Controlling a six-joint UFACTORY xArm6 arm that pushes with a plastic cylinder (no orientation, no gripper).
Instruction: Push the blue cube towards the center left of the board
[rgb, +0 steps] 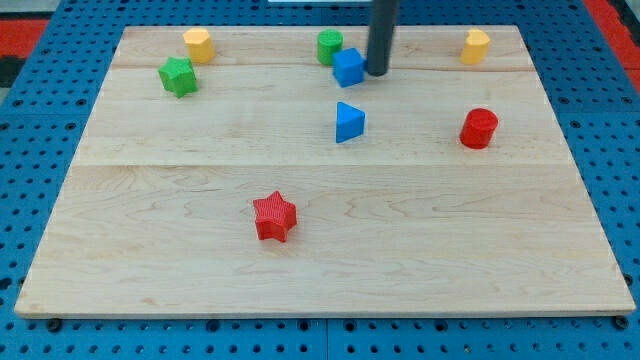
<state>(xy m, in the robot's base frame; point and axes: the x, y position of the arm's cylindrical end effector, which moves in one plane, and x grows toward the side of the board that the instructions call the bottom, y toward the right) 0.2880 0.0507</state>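
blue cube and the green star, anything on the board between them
No. In the camera view the board between the blue cube and the green star is bare; my tip touches the cube's right side.

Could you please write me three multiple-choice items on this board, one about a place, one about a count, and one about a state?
1. Where is my tip relative to the blue cube?
A. at its right side in the view
B. far below it
C. at its left side

2. How many red blocks lie on the board?
A. one
B. two
C. four

3. How do the blue cube and the green cylinder stand?
A. far apart
B. stacked
C. side by side, close or touching

Answers: 1 A, the rod comes down just right of the cube. 2 B, a red star and a red cylinder. 3 C, the cube overlaps the cylinder's lower right edge in the view.
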